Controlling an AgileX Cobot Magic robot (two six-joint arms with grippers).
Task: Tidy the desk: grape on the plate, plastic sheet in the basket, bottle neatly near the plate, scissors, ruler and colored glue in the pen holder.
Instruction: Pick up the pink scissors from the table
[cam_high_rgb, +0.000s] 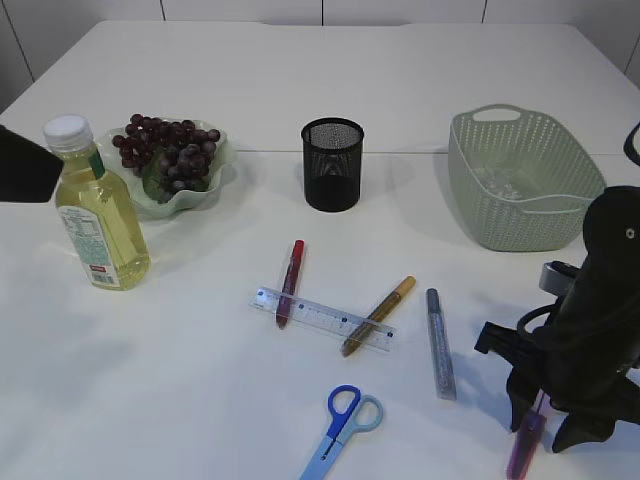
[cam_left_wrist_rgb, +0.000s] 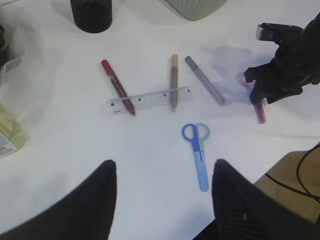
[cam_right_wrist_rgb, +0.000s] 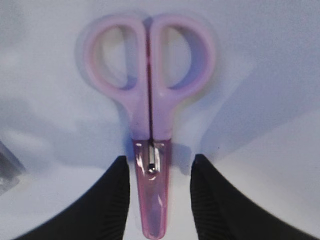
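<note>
Pink scissors (cam_right_wrist_rgb: 150, 120) lie flat on the table, their sheathed blade between the fingers of my open right gripper (cam_right_wrist_rgb: 160, 160), with a gap on each side. From outside, that gripper (cam_high_rgb: 545, 432) stands low over the pink scissors (cam_high_rgb: 527, 447) at the front right. My left gripper (cam_left_wrist_rgb: 163, 164) hangs open and empty high at the left. The clear ruler (cam_high_rgb: 322, 317) lies mid-table under a red glue pen (cam_high_rgb: 290, 282) and a gold one (cam_high_rgb: 378, 315), with a silver one (cam_high_rgb: 440, 343) beside. Grapes (cam_high_rgb: 165, 150) fill the plate (cam_high_rgb: 215, 190). The bottle (cam_high_rgb: 95, 215) stands upright to its left.
The black mesh pen holder (cam_high_rgb: 332, 165) stands behind the pens. The green basket (cam_high_rgb: 520, 180) sits at the back right, and something clear, seemingly the plastic sheet (cam_high_rgb: 497, 182), lies inside it. The table's front edge is close behind the right gripper.
</note>
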